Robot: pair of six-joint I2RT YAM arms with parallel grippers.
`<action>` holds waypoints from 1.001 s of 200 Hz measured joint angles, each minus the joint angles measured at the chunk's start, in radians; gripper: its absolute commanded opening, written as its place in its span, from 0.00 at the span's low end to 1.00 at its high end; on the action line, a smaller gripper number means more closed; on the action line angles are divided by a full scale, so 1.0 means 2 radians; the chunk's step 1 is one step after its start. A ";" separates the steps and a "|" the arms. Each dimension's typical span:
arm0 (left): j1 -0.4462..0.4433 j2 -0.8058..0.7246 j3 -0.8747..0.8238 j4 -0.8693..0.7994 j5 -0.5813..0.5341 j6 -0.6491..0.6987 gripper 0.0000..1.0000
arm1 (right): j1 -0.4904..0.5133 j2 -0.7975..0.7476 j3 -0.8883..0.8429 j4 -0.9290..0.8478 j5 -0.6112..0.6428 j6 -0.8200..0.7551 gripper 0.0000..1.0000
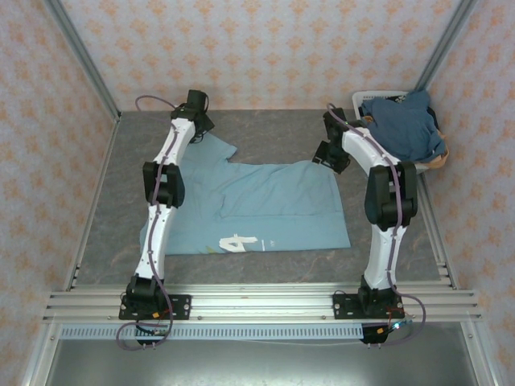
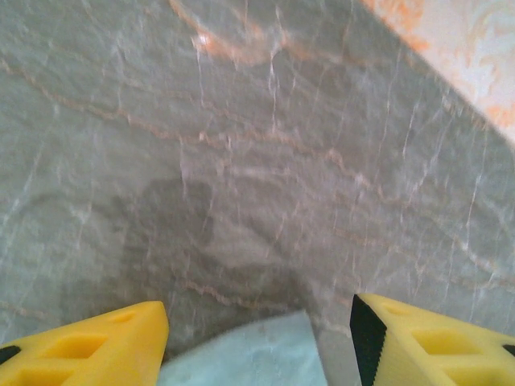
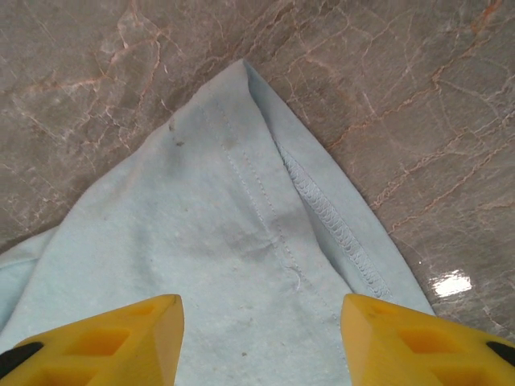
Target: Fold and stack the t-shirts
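Observation:
A light sky-blue t-shirt [image 1: 273,205] lies spread flat in the middle of the table, white letters showing near its front edge. My left gripper [image 1: 201,122] hangs open over the shirt's far left sleeve; a pale cloth corner [image 2: 257,358] sits between its yellow fingers [image 2: 96,346]. My right gripper [image 1: 328,153] is open above the shirt's far right corner [image 3: 241,233], its hem seam visible, nothing held. Darker slate-blue t-shirts [image 1: 406,125] are piled in the basket at the back right.
A white plastic laundry basket [image 1: 368,98] stands at the back right against the wall. Patterned walls enclose the grey marbled table [image 1: 273,133] on three sides. A metal rail [image 1: 257,301] runs along the near edge by the arm bases.

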 measured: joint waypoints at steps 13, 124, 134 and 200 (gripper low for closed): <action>-0.004 0.000 0.000 -0.009 -0.007 0.006 0.61 | -0.002 -0.001 0.000 0.002 -0.001 0.000 0.54; -0.012 -0.007 -0.003 -0.074 -0.045 0.031 0.00 | -0.002 0.011 0.020 0.006 0.008 0.014 0.53; -0.013 -0.014 -0.012 -0.078 -0.042 0.030 0.00 | -0.002 0.020 0.031 0.006 0.015 0.017 0.53; -0.034 -0.056 -0.070 -0.104 -0.013 0.024 0.00 | -0.002 0.103 0.107 0.003 0.037 0.027 0.39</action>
